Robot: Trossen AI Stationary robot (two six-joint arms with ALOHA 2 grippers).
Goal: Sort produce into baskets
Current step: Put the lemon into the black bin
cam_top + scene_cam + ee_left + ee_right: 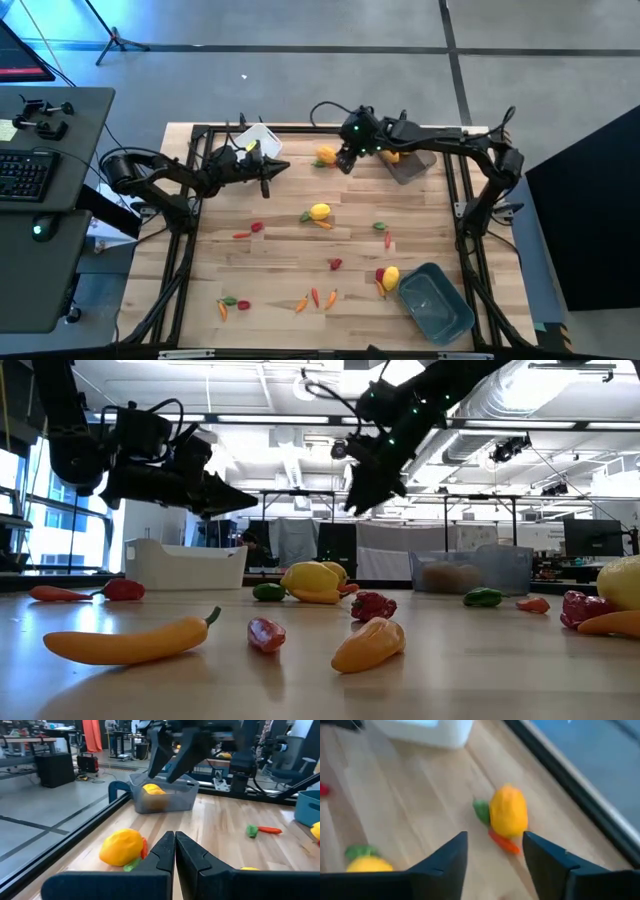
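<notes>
right claw (pixel 495 852) spread, empty, hovering above yellow fruit (pixel 508 812) beside grey basket (pixel 410 165) at the bench (pixel 280 260) far edge. descend centred, straddle fruit only, avoid orange piece (pixel 503 842) touching it. left claw (pixel 175 851) pressed together, waiting near white basket (pixel 258 138).

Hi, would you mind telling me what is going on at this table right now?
A two-armed robot is sorting toy produce into baskets. The right gripper hangs open and empty above a yellow fruit near the table's far edge, next to the grey basket, which already holds a yellow piece. The left gripper is shut and empty, raised beside the white basket. The blue basket looks empty, and most peppers and fruits lie scattered across the table.
</notes>
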